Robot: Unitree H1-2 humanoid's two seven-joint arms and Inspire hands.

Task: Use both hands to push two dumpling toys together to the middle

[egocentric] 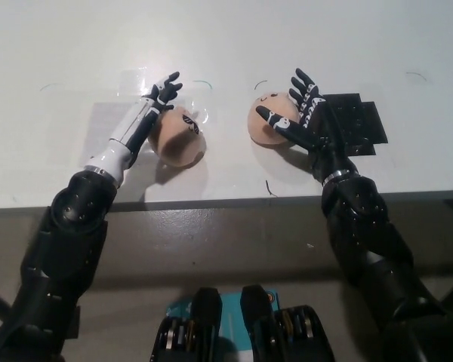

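A: Colours, please, starting at the frame's left?

B: The left hand is white with black fingers. The left dumpling toy beside it is peach-tan with a small dark marking.

A: And on the right?

B: The right hand is black with white flecks. The right dumpling toy is the same peach-tan. The bench is white, with a black patch at right.
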